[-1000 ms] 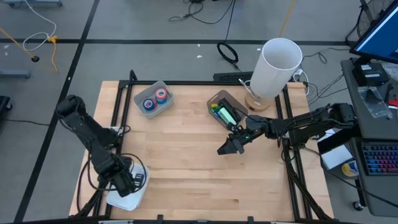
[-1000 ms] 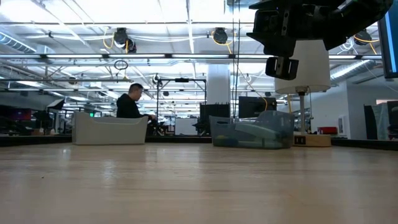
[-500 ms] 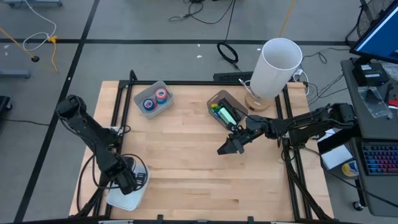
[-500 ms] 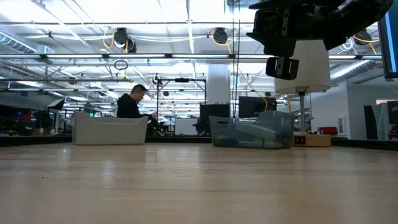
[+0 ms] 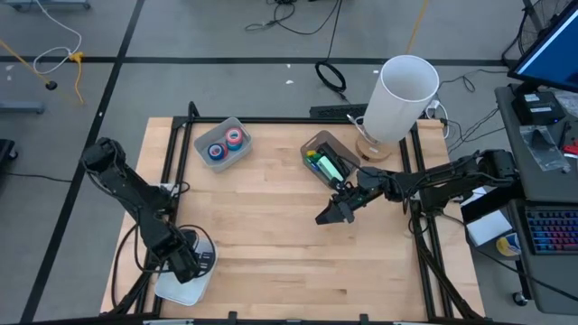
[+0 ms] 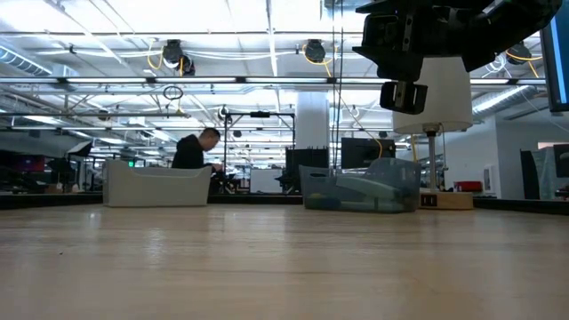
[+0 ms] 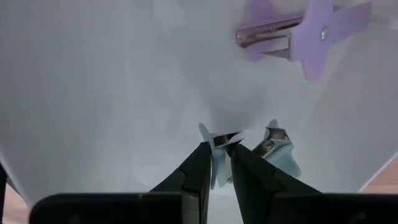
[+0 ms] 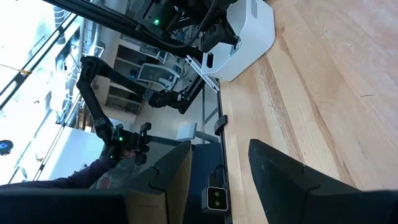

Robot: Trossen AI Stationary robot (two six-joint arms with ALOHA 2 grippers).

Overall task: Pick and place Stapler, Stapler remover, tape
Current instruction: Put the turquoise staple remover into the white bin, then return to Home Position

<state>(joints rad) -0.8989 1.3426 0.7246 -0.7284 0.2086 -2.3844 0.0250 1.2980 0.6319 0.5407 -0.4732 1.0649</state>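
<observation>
The left pincer [image 7: 216, 163] sits low in the white tray [image 5: 173, 287] at the table's near-left corner, fingers pinched narrowly on a pale blue staple remover [image 7: 273, 148] lying just ahead. The purple remover [image 7: 311, 34] lies farther off. The right pincer [image 5: 330, 215] hovers mid-table, parted and empty.

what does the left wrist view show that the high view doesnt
Only the left wrist view: a purple staple remover and a pale blue one lying in the white tray, the left gripper's fingers nearly shut at the blue one.
Only the high view: the bin of tape rolls, the bin with green items, the white cylinder and the right gripper above the table.
Both: the white tray and the left gripper.
</observation>
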